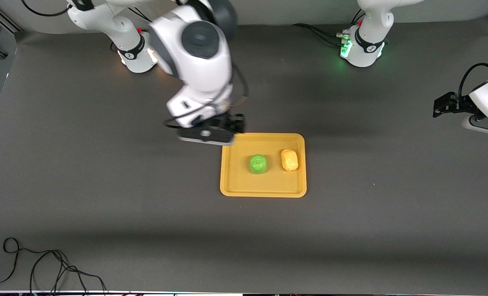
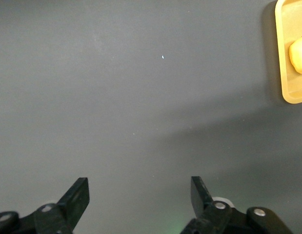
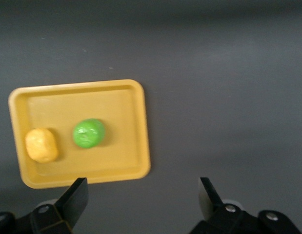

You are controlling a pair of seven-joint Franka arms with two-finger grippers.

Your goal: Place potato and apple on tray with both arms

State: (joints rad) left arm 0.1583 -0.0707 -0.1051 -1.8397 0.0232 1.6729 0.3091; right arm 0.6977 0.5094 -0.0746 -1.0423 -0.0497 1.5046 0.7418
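The apple (image 1: pixel 259 164) and the potato (image 1: pixel 289 160) are seen lying side by side on the tray (image 1: pixel 231 181), untouched. The right gripper (image 1: pixel 217 130) is held spread, empty, over the tray's base-side corner; the left gripper (image 1: pixel 443 106), also spread, waits well apart.

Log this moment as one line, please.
green dimpled apple and yellow-orange oval potato: on flat yellow tray, apart | right claw: open, empty, over tray corner | left claw: open, empty, waiting
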